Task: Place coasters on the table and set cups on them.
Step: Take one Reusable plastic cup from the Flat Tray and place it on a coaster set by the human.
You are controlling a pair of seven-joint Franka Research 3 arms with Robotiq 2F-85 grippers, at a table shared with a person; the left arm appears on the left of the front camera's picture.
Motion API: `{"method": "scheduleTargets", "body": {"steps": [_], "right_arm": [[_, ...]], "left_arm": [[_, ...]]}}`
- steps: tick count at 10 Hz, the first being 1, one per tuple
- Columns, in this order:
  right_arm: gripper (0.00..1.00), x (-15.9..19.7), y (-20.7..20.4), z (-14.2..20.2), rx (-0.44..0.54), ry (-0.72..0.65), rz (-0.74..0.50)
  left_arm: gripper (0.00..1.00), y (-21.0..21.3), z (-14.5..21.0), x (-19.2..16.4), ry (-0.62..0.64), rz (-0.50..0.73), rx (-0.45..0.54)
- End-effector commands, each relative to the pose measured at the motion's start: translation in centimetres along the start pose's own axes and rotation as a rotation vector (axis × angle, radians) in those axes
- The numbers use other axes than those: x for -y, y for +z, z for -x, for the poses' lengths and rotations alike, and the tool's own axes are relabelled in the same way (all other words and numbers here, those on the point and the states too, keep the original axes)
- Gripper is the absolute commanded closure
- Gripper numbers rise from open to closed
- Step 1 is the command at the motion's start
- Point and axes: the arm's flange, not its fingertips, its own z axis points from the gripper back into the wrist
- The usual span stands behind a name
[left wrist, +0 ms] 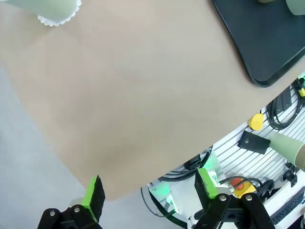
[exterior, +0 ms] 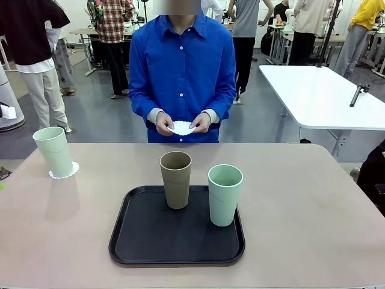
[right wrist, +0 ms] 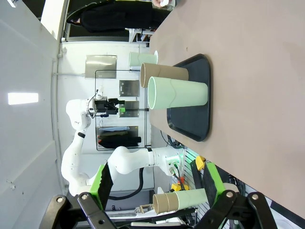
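One mint green cup stands on a scalloped white coaster at the table's far left. On the black tray stand the tan-brown cup and the second mint cup. The person holds another white coaster in both hands above the far edge. My left gripper hangs open off the table's near edge, far from the coaster under its cup. My right gripper is open and holds nothing, off the table's side, with the mint cup and tan cup ahead.
The black tray sits mid-table near my edge. Bare tabletop lies between tray and left cup, and to the tray's right. A white table stands behind on the right. Spare cups lie below the table edge.
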Motion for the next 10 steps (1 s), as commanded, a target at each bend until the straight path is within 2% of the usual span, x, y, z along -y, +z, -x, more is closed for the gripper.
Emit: {"method": "scheduleTargets", "body": {"steps": [1, 2, 4, 5, 7, 10], "right_arm": [[0.00, 0.0, 0.0, 0.1, 0.004, 0.015, -0.013], [0.00, 0.0, 0.0, 0.1, 0.004, 0.015, -0.013], [0.00, 0.0, 0.0, 0.1, 0.004, 0.015, -0.013], [0.00, 0.0, 0.0, 0.1, 0.004, 0.015, -0.013], [0.00, 0.0, 0.0, 0.1, 0.004, 0.015, -0.013], [0.00, 0.0, 0.0, 0.1, 0.004, 0.015, -0.013]], "left_arm": [[0.00, -0.1, 0.1, -2.1, -0.014, 0.216, 0.093], [0.00, -0.1, -0.2, -5.2, -0.031, 0.443, 0.182], [0.00, 0.1, 0.8, -10.7, -0.056, 0.729, 0.342], [0.00, -0.2, 1.7, -13.2, -0.050, 0.816, 0.392], [0.00, -2.0, 4.8, -19.0, 0.024, 0.986, 0.560], [0.00, -3.7, 8.6, -24.9, 0.135, 1.091, 0.574]]}}
